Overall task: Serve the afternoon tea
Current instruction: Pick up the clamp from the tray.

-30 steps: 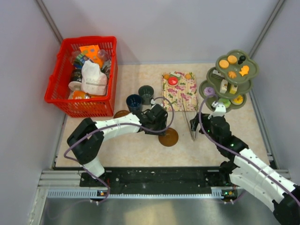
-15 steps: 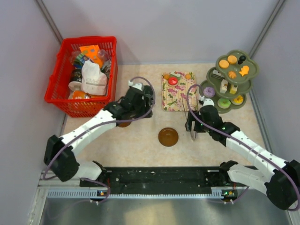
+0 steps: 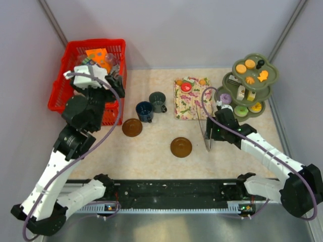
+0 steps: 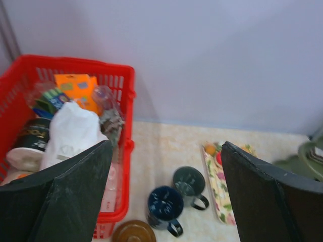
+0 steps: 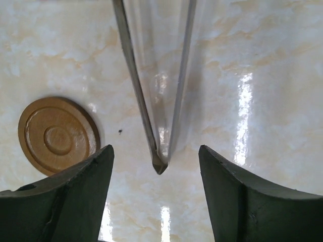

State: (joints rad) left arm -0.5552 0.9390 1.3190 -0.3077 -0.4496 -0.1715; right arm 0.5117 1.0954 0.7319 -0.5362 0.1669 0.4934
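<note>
The navy mug (image 3: 145,111) and the dark-green mug (image 3: 158,101) stand side by side, also in the left wrist view (image 4: 164,205) (image 4: 188,180). One brown saucer (image 3: 132,127) lies in front of the navy mug, another (image 3: 181,147) at the centre. Toy pastries sit on the olive three-tier stand (image 3: 247,85) and on a patterned mat (image 3: 193,98). My left gripper (image 3: 112,83) (image 4: 166,146) is open and empty, raised high beside the basket. My right gripper (image 3: 212,132) (image 5: 155,151) is open, low over the table, straddling the pointed end of the metal tongs (image 5: 134,75).
The red basket (image 3: 60,96) of mixed clutter fills the back left, its rim (image 4: 121,75) below my left fingers. The tongs (image 3: 206,132) reach from on the mat forward to the right of the central saucer (image 5: 58,135). Walls enclose the table on three sides.
My left arm has lifted from the mugs and swung back left, up beside the basket. My right gripper has shifted slightly over the tongs. Mugs and saucers have not moved.
</note>
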